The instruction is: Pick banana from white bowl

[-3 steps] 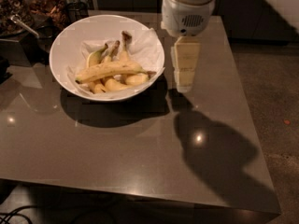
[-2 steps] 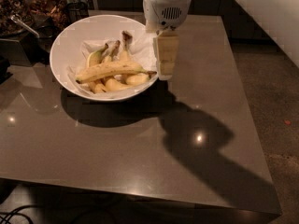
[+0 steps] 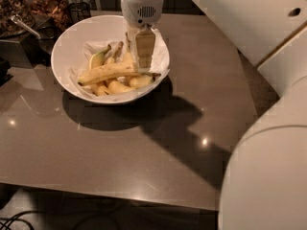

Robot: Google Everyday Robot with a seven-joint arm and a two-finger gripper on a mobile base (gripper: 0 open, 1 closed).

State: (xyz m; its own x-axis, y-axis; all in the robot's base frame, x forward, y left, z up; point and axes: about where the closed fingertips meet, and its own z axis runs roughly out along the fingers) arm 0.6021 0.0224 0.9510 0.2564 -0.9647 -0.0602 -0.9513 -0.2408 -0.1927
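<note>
Most of the job lies ahead, judging by how things sit. Nearest, at the right, bulks the robot's white body (image 3: 268, 176), cut off by the edge. Beyond it the grey-brown table (image 3: 144, 152) spreads leftward, glossy, with a dark shadow (image 3: 163, 114) falling to the right of the bowl. On the far left part of the table stands the white bowl (image 3: 61, 51), lined with crumpled white paper (image 3: 160, 56). The banana (image 3: 112, 72), freckled and the longest of the lot, lies across the near part of the bowl's hollow. Its thin brown-tipped stem points right toward the rim, and it rests among the shorter bananas (image 3: 120, 86). Just behind the banana's right half hangs the claw (image 3: 141, 61), pointing down inside the bowl. Whether it touches the fruit cannot be told, but the claw is partly open. The banana is not lifted, so the approach looks about done, while gripping, raising and clearing the rim are left. Farthest, at the left on the table's far corner, stand dark containers (image 3: 43, 4) of something brown.
</note>
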